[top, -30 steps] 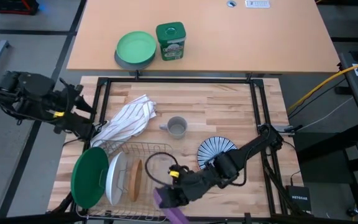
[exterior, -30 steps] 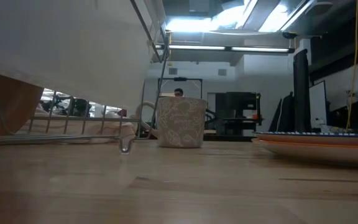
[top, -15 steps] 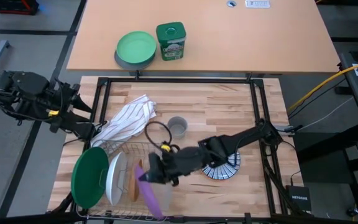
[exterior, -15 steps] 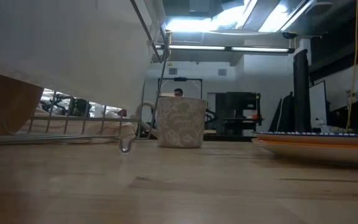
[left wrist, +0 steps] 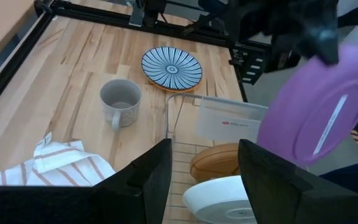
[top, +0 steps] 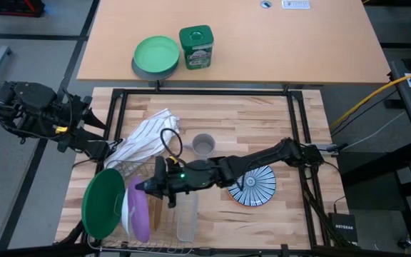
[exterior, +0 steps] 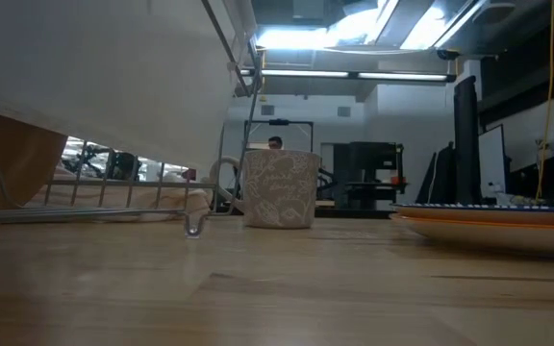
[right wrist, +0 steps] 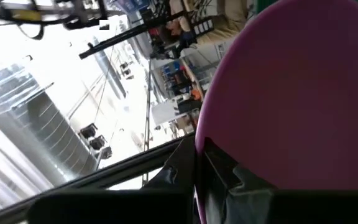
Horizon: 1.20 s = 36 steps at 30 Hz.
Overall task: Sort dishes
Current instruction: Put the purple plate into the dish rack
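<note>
Purple plate held over rack

The purple plate [top: 138,209] is gripped on edge by the closed right end effector [top: 153,187], above the rack [top: 164,170], just beside the white plate [top: 128,208]. Its long axis is judged roughly parallel to the slots. The left end effector [top: 100,135] is parked open off the tabletop [top: 262,121].

High view: even overhead light, counter [top: 262,114] evenly lit, shadows soft and short, focus sharp throughout. Low view: near counter surface blurred, mug [exterior: 279,188] fairly sharp; ceiling light panels [exterior: 354,34] glare white; large pale shape at upper left out of focus. Left wrist view: bright, purple plate [left wrist: 319,106] carries glare streak. Right wrist view: background overexposed, washed white; plate fills right half of frame, soft.
</note>
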Each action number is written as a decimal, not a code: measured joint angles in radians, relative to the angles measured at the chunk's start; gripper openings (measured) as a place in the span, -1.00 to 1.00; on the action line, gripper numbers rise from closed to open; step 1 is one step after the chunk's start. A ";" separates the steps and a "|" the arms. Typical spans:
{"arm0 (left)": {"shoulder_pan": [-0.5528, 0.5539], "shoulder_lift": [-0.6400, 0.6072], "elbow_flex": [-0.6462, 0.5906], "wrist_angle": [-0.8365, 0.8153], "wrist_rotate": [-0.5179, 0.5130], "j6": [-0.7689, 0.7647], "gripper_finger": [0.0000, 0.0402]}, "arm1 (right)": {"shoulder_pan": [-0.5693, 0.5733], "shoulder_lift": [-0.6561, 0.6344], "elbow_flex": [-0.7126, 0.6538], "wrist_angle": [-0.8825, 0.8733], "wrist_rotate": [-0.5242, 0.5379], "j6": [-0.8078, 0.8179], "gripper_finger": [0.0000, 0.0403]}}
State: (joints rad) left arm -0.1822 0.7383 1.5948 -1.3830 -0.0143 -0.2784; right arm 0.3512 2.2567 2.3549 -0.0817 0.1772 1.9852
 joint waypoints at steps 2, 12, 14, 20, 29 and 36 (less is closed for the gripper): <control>0.000 0.000 0.000 -0.005 0.000 -0.001 -0.14 | 0.001 0.011 -0.001 0.001 0.024 0.008 -0.96; 0.000 0.000 0.000 -0.053 0.000 -0.001 -0.14 | 0.001 0.018 -0.001 -0.064 0.146 -0.004 -0.95; 0.000 0.000 0.000 -0.052 0.000 0.007 -0.14 | 0.001 0.020 -0.001 -0.085 0.147 -0.001 -0.95; 0.000 0.000 0.000 -0.052 0.000 0.034 -0.14 | 0.000 0.021 0.000 -0.142 0.183 0.000 -0.95; 0.000 0.000 0.000 -0.051 -0.001 0.045 -0.14 | -0.007 0.041 0.001 -0.169 0.221 0.027 -0.95; 0.000 0.000 0.000 -0.049 -0.001 0.051 -0.14 | -0.005 0.111 0.001 -0.060 0.216 0.080 -0.95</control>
State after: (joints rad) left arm -0.1822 0.7383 1.5944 -1.4324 -0.0154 -0.2276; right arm 0.3466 2.3677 2.3554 -0.1420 0.3931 2.0647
